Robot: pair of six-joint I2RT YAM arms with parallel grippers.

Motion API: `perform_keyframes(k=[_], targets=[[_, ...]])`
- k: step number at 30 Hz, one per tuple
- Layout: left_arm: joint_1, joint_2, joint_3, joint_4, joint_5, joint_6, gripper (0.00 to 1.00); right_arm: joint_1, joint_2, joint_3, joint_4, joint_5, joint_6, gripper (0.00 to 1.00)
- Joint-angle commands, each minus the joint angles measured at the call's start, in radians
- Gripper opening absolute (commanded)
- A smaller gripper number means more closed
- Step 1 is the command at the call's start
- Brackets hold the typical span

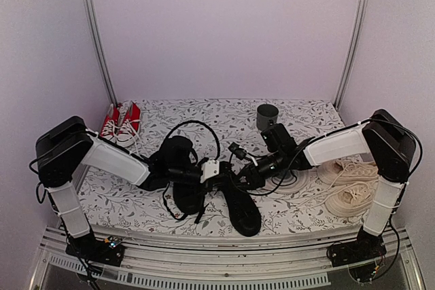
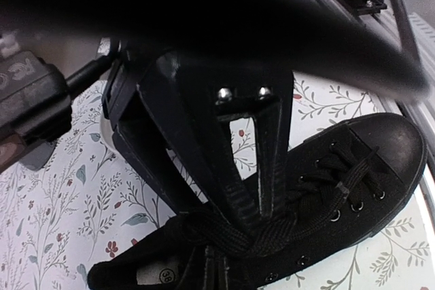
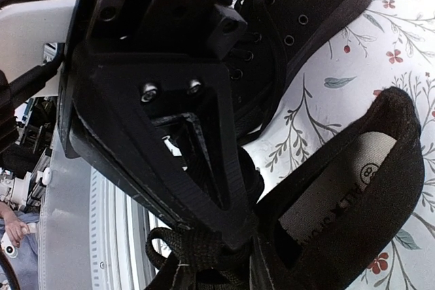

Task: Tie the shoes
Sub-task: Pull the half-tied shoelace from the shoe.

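Both arms crowd over the 2 black shoes (image 1: 241, 208); the left gripper (image 2: 253, 225) is clamped on a lace (image 2: 224, 236). The right gripper (image 3: 238, 225) sits at the laces, its jaw state unclear. Red sneakers (image 1: 121, 124), cream sneakers (image 1: 350, 185) and a grey cup (image 1: 267, 116) stand around.

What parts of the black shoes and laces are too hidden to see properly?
- Top view: the laces of the two black shoes are lost, black on black, under both arms.
- Left wrist view: the left pincer covers the lace it pinches; a dark blur hides the top.
- Right wrist view: the right pincer covers the lace; a grip cannot be told.
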Motion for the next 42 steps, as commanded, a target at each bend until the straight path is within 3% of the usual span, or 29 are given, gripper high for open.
perform_keyframes(k=[1,5,9,12,20,21,23,30,35,42], targets=[[0.013,-0.008,0.0,0.042,0.022,-0.013,0.0,0.012,-0.011,-0.014,0.045,0.032,0.025,0.29],[0.013,-0.004,0.001,0.041,0.021,-0.018,0.0,0.013,0.006,-0.011,0.056,0.026,0.049,0.26],[0.013,-0.007,-0.001,0.036,0.016,-0.016,0.0,0.011,-0.003,-0.014,0.048,0.033,0.047,0.06],[0.014,-0.015,-0.01,0.033,0.004,-0.013,0.0,0.01,-0.023,-0.017,0.028,0.037,0.04,0.02],[0.02,-0.035,-0.019,-0.013,0.001,0.002,0.02,-0.019,-0.073,-0.039,0.003,0.056,0.05,0.01],[0.022,-0.041,-0.02,-0.024,0.002,0.008,0.12,-0.021,-0.077,-0.038,-0.004,0.057,0.048,0.01],[0.026,-0.055,-0.026,-0.048,0.006,0.018,0.22,-0.02,-0.081,-0.036,-0.011,0.05,0.04,0.01],[0.053,-0.063,-0.023,-0.13,-0.023,0.048,0.41,-0.02,-0.057,0.001,-0.08,0.029,-0.002,0.09],[0.055,-0.035,0.008,-0.165,-0.049,0.058,0.41,-0.02,-0.05,0.022,-0.11,0.035,-0.02,0.15],[0.056,-0.011,0.018,-0.149,-0.06,0.055,0.36,-0.02,-0.051,0.03,-0.116,0.062,-0.001,0.15]])
